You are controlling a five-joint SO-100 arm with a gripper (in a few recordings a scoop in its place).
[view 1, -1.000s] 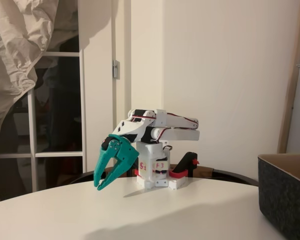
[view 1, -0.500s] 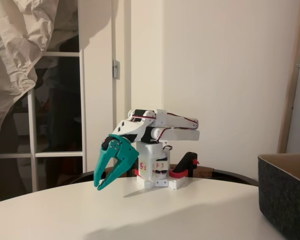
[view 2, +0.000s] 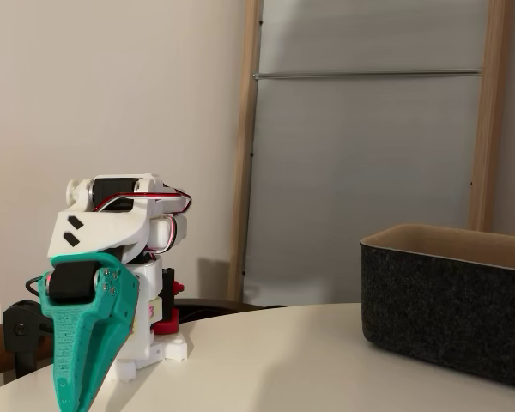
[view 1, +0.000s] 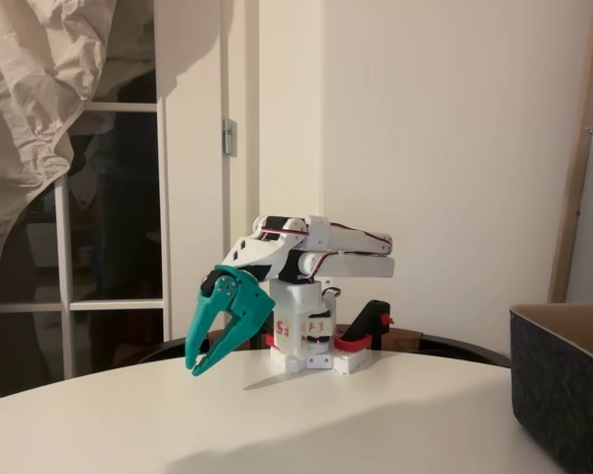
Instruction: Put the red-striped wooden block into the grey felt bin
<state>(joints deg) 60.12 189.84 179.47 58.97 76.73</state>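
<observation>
Grey felt bin [view 2: 446, 300] cut off at right edge; teal gripper [view 1: 198, 363] fingers shut, holding nothing.

Landmark = round white table [view 1: 376, 425]. White folded robot arm [view 1: 311, 252] stands on table's far edge, base bolted down w/ red-and-black clamp [view 1: 368, 331] just right of base in a fixed view. Teal two-finger gripper [view 1: 200, 363] hangs left of base, tips pointing down, just above tabletop [view 2: 73, 403]. Large dark grey felt bin [view 2: 451, 300] sits on table at right, well apart from arm [view 1: 563, 390]. Wall behind table.
</observation>
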